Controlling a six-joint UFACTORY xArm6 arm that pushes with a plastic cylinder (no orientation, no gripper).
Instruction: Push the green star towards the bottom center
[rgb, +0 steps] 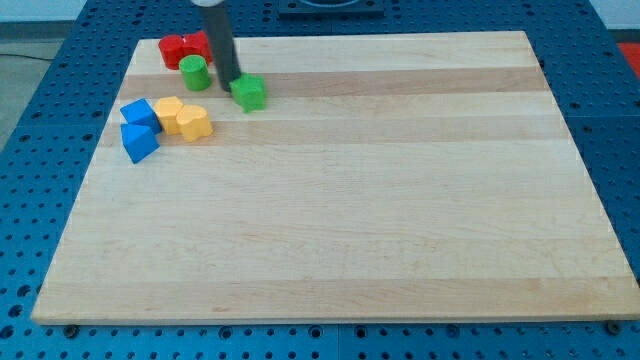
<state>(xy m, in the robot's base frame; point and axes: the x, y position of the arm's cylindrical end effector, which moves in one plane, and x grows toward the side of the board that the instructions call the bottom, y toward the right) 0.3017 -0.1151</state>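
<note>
The main risk is a glancing push. My tip (231, 82) sits at the upper-left edge of the green star (249, 93), touching it or just short of touching — the rod hides the exact contact. From that side a push would likely send the star down and toward the view's right, which is roughly the way it needs to go, but the star's points give an uneven face, so it could spin off the rod and slide sideways instead of travelling straight. The green cylinder (195, 72) stands just to the left of the rod, and the red blocks (186, 47) lie behind it near the board's top edge; a sweep that starts too far left could drag the cylinder along. The tip is a bare rod with nothing to open or close, and it holds nothing.

The star is a small, bright green block, its star shape only roughly readable here. It sits near the top left of the wooden board (400, 220), well apart from the bottom centre — almost the whole journey lies ahead. Two yellow blocks (183, 117) and two blue blocks (139, 128) cluster lower left, away from the likely path.
</note>
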